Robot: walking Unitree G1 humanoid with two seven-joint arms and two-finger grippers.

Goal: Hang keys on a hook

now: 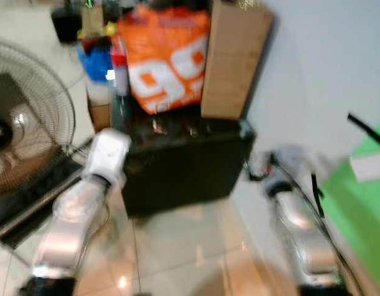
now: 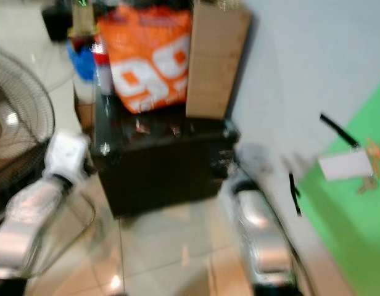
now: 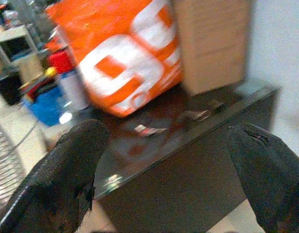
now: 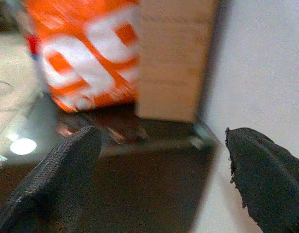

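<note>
Orange-and-white bag (image 1: 168,58) far ahead on a glossy black cabinet (image 1: 184,166) against a pale wall (image 1: 319,68). Tall brown cardboard box (image 1: 230,58) just right of the bag, also on the cabinet top. Blue container (image 1: 97,61) and a red-topped bottle (image 1: 119,68) left of the bag. Wire fan guard (image 1: 23,123) far left, over pale floor tiles (image 1: 184,246). Small bits (image 1: 158,127) on the cabinet top in front of the bag, too blurred to name.

Left gripper (image 3: 169,131) facing the cabinet's near left side, black fingers (image 3: 67,170) spread wide, nothing between. Right gripper (image 4: 161,136) facing the cabinet's right end by the wall, spread just as wide, likewise holding nothing.

Keys (image 2: 366,183), or what looks like them: small blurred bunch at the right on a green surface (image 2: 363,246), just below a white card (image 2: 345,165), well apart from both grippers.
</note>
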